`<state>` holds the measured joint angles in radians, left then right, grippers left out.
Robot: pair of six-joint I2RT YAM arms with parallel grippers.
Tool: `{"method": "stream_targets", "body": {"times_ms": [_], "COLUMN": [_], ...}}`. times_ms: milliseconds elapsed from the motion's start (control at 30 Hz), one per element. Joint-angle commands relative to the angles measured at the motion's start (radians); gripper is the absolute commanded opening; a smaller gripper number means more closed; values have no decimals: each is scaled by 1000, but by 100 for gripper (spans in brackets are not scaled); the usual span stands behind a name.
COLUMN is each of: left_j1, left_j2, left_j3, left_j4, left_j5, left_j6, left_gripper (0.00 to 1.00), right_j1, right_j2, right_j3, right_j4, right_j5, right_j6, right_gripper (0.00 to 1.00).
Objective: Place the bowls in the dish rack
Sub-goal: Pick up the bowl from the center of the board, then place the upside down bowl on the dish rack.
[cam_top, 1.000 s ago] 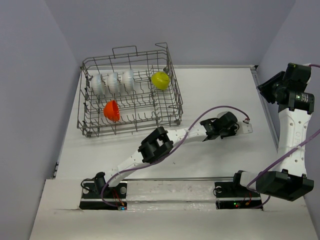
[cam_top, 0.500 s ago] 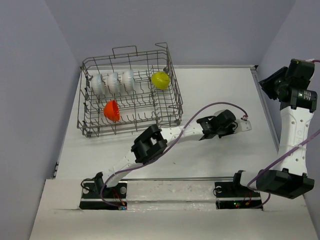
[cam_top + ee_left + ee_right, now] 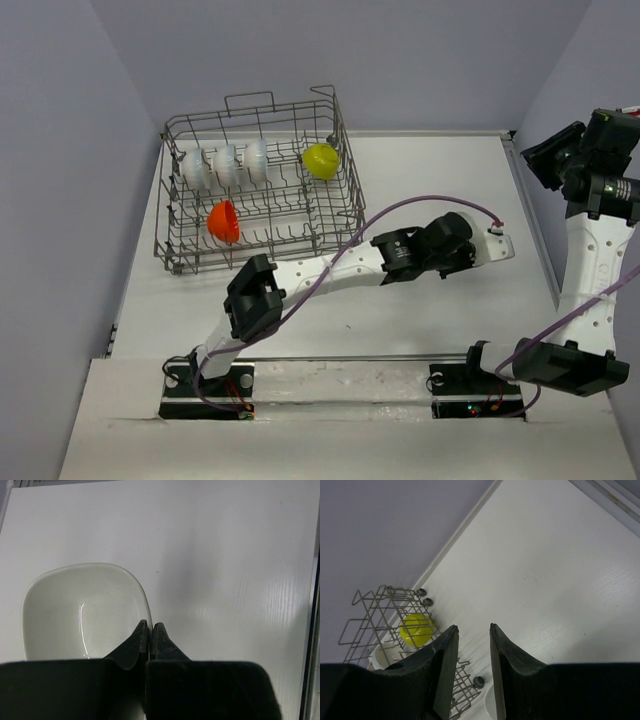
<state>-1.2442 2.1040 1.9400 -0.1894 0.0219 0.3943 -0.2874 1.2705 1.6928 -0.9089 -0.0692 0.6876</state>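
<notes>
Change: left arm (image 3: 320,272) has been drawing its elbow back toward its base while its forearm is stretching farther right over the worktop (image 3: 430,170); right arm (image 3: 590,250) has been swinging its wrist up and toward the right edge.
Left arm pose: raised and long, elbow sitting just in front of the dish rack (image 3: 200,262), wrist reaching right across the middle of the worktop.
Left end effector (image 3: 150,627): clenching on the rim of a white bowl (image 3: 75,610), one finger inside the bowl and the other outside.
White bowl: facing mouth up over bare worktop, well apart from the dish rack and to its right; lifted.
Right arm pose: standing tall at the right edge, wrist looking back toward the rack.
Right end effector (image 3: 472,630): hanging released, fingers parted, nothing between them.
Dish rack: standing at the far left, holding three white bowls (image 3: 226,165) on edge in a row, a yellow-green bowl (image 3: 320,160) beside them and an orange bowl (image 3: 223,221) nearer the front.
</notes>
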Motion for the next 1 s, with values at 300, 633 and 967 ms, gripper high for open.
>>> {"method": "stream_targets", "body": {"times_ms": [300, 633, 967], "left_j1": [34, 186, 449], "left_j2": [-416, -725, -848], "left_j3": [-203, -432, -559], "left_j4": [51, 224, 499], "left_j5": [-102, 24, 412], "left_j6": [-118, -258, -601], "left_gripper": [0, 0, 0], "right_j1": [-6, -6, 62], "right_j2": [20, 55, 141], "right_j3": [59, -58, -12], "right_j4": [34, 154, 169], "right_j5": [-66, -273, -316], "right_j6": [13, -11, -40], "right_gripper": [38, 38, 37]}}
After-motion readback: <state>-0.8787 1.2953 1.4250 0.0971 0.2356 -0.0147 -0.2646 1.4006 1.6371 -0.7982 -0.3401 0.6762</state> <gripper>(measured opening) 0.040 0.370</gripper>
